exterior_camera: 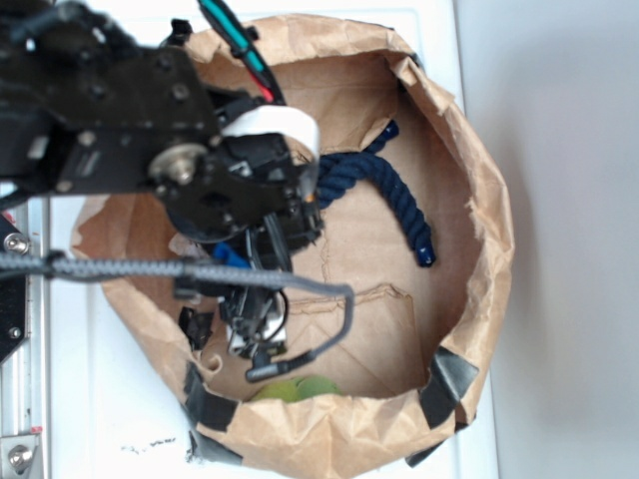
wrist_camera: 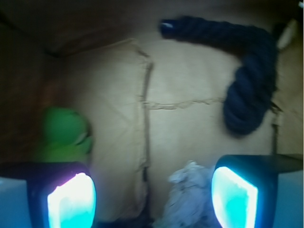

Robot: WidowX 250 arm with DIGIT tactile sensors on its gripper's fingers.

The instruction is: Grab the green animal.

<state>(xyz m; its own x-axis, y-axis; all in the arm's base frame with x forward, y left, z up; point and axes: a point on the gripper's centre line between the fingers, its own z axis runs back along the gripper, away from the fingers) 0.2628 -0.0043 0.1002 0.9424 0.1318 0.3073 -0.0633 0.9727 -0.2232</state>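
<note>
The green animal (wrist_camera: 65, 134) is a lime-green soft toy lying on the brown paper floor at the left of the wrist view, just beyond my left finger. From the exterior view only a sliver of the green animal (exterior_camera: 295, 390) shows above the paper bag's near rim. My gripper (wrist_camera: 152, 194) is open, its two glowing pads wide apart, with a white wad (wrist_camera: 189, 197) lying on the floor between them, close to the right pad. In the exterior view the gripper (exterior_camera: 255, 334) hangs inside the bag just above the toy.
A dark blue rope (wrist_camera: 242, 66) lies curled at the far right; the same rope (exterior_camera: 384, 190) shows in the exterior view. The crumpled brown paper bag (exterior_camera: 479, 269) walls everything in, held with black tape (exterior_camera: 449, 384). A grey braided cable (exterior_camera: 150, 269) crosses the arm.
</note>
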